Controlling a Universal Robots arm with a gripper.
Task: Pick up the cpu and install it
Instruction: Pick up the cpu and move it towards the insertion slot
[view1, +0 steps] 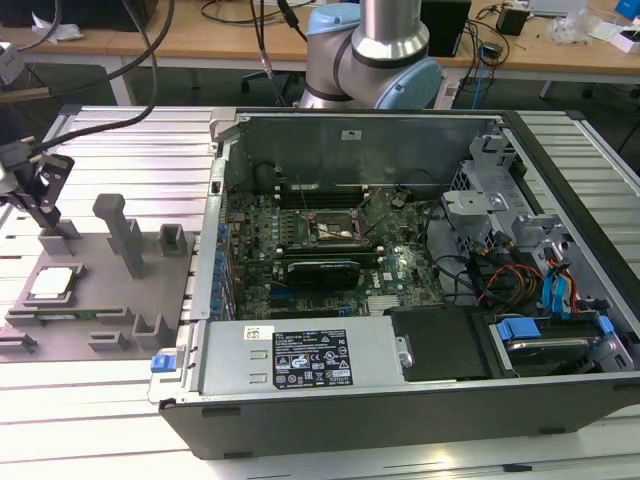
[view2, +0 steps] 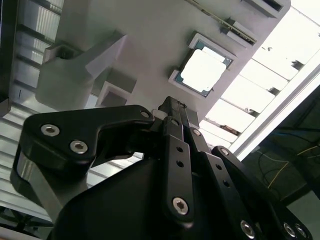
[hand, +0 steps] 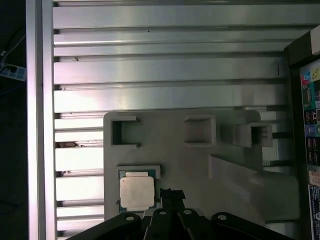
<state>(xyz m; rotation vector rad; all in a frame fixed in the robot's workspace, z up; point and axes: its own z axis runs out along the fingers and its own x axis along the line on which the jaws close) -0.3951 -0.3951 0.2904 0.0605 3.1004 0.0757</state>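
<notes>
- In the exterior view, we see the cpu (view1: 52, 283) lying flat, metal top up, in a shallow seat on the grey fixture plate (view1: 100, 292). The plate sits at the exterior view's left end of the slatted metal desk (view1: 130, 150). The cpu is square, so we find no long axis; its edges run with the plate's edges.
- The pincer (view1: 47, 215) hangs over the plate's far side, beyond the cpu and apart from it. The open computer case (view1: 400, 420) lies to the exterior view's right, with its green motherboard (view1: 255, 245) and dark socket (view1: 335, 228) exposed. The arm (view1: 375, 50) rises behind the case, with wooden worktops (view1: 200, 40) and cables beyond.
- In the second wrist view, the pincer (view2: 172, 106) has its tips drawn together with nothing between them. The cpu (view2: 204, 71) sits past the tips on the plate (view2: 150, 40), turned cornerwise to that camera.
- In the first wrist view, the cpu (hand: 136, 192) lies square-on in its seat, just beside the closed, empty pincer (hand: 171, 192). Upright grey blocks (hand: 200, 131) stand on the plate (hand: 165, 160), and the bright slats of the desk (hand: 165, 70) run beyond it.
</notes>
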